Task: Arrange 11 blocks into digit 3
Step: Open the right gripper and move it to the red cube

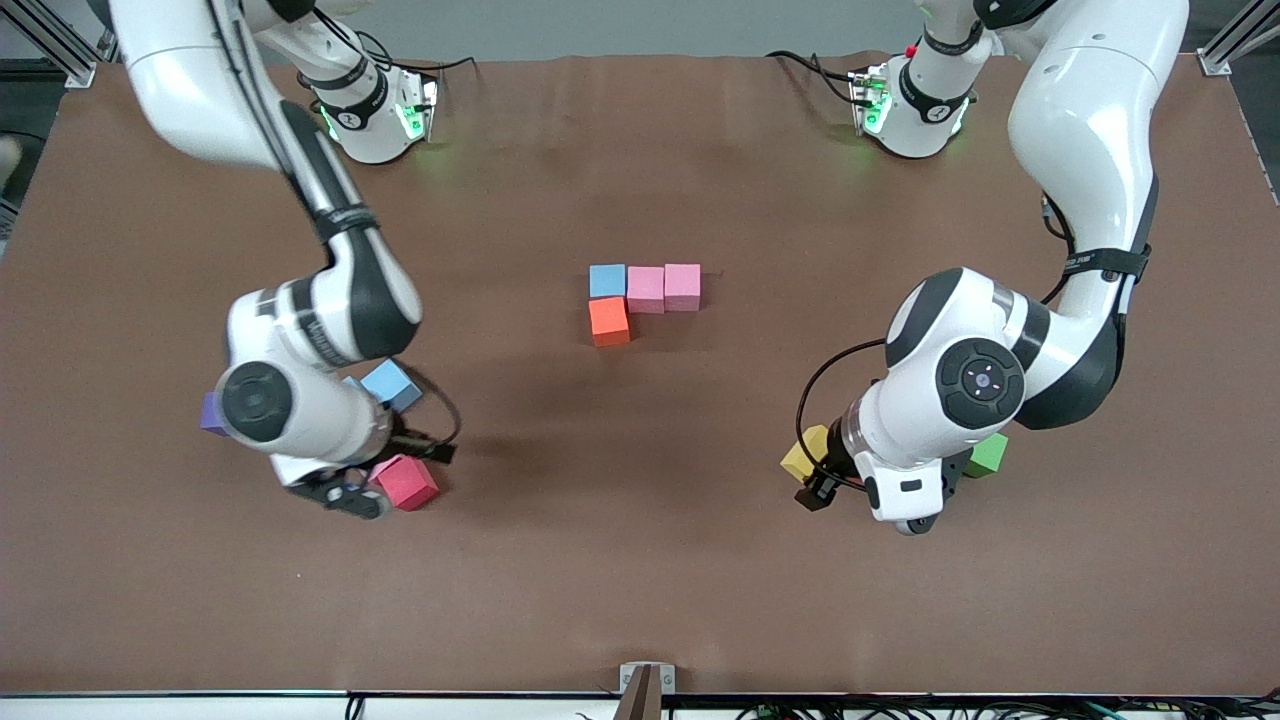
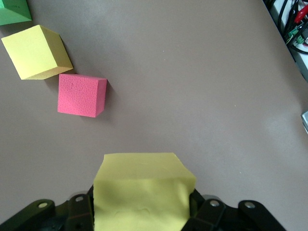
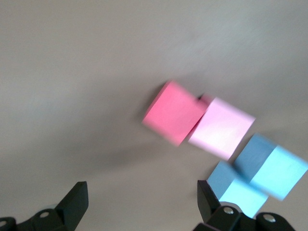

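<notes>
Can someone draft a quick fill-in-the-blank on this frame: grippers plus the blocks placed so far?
1. The left gripper is shut on a ____ cube.
2. The right gripper is ____, over the loose cubes at its end of the table.
3. The started figure holds ____ cubes.
4. In that figure the orange cube touches the ____ cube in the row.

Missing words: yellow; open; four; light blue

- Light blue block [image 1: 607, 280], two pink blocks [image 1: 646, 288] [image 1: 682, 286]: sitting in a touching row mid-table.
- Orange block [image 1: 609, 321]: lying against the blue one, nearer the front camera.
- Yellow block [image 2: 142, 192]: being held in the left gripper [image 2: 142, 211].
- Red block [image 1: 406, 481], light blue block [image 1: 391, 385]: resting loose under the right arm.
- Second yellow block [image 2: 36, 51], green block [image 1: 987, 455]: lying near the left arm's wrist.
</notes>
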